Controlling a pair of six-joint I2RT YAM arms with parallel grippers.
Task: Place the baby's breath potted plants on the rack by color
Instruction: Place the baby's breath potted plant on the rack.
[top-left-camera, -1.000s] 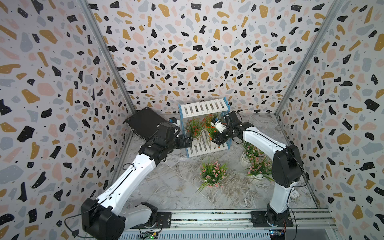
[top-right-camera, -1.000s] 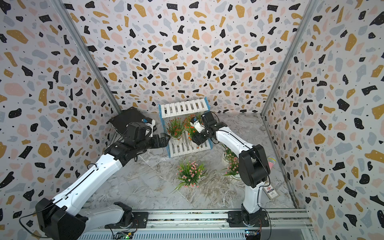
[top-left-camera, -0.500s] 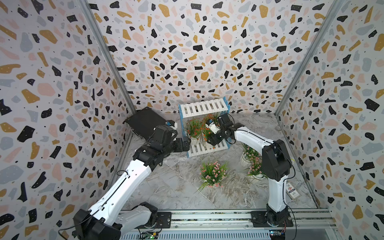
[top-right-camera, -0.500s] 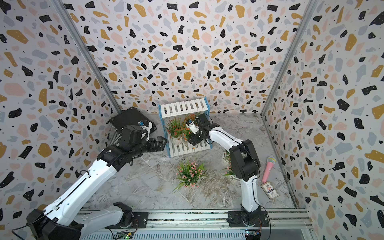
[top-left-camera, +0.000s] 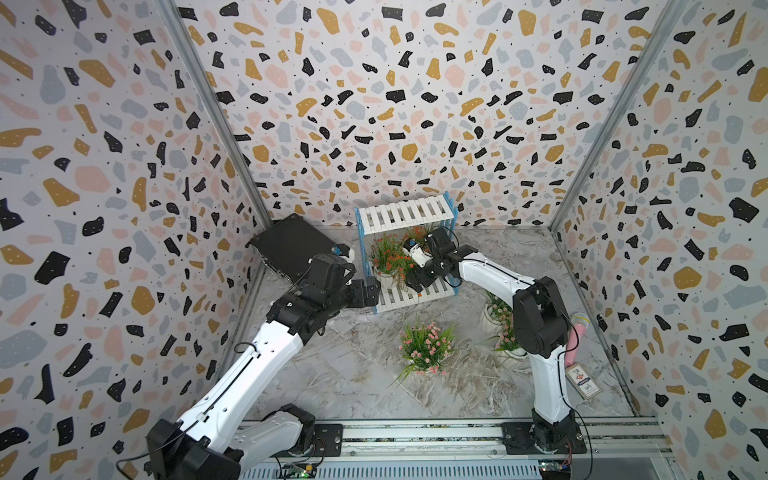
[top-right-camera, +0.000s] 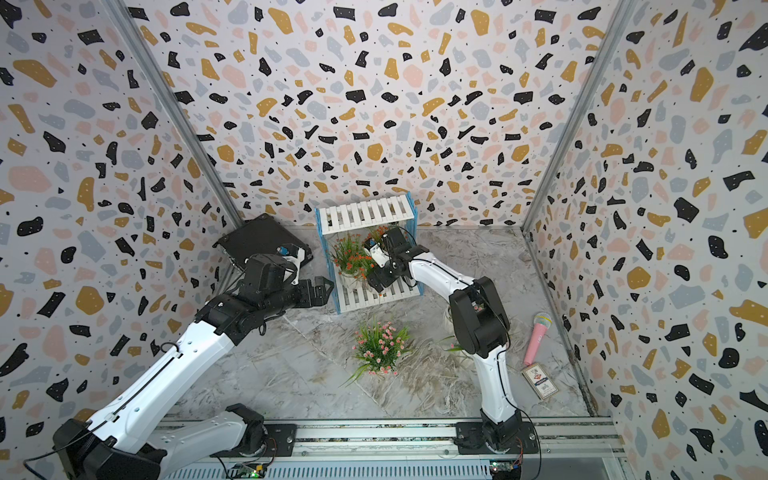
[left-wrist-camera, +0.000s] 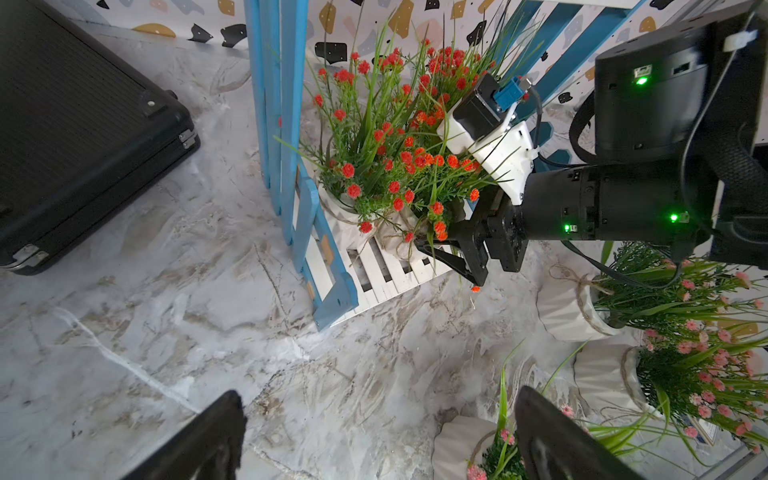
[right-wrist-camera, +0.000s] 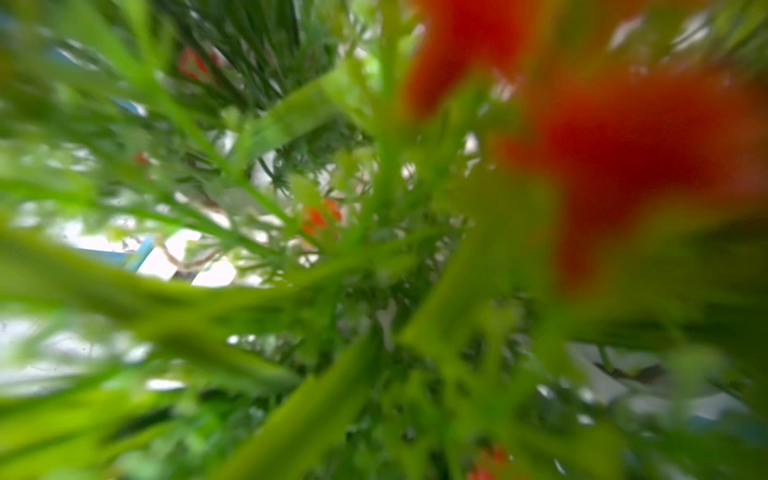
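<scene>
We see orange-red plants (left-wrist-camera: 386, 166) on the rack's (top-left-camera: 405, 214) lower shelf.
Left end effector (left-wrist-camera: 380, 399) wide, beside its near-left edge; right end effector (left-wrist-camera: 436, 232) at a pot (left-wrist-camera: 392, 245), grip unclear; pink plants (top-left-camera: 424, 347) on open table (top-left-camera: 353, 374).

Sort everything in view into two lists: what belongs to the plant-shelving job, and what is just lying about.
Job: rack; orange-red plants; pink plants.
Lying about: black case; pink microphone; card box.

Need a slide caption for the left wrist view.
Right gripper, jaws open, by orange-red plants on the rack, lower shelf; pink plants on the floor.
</scene>
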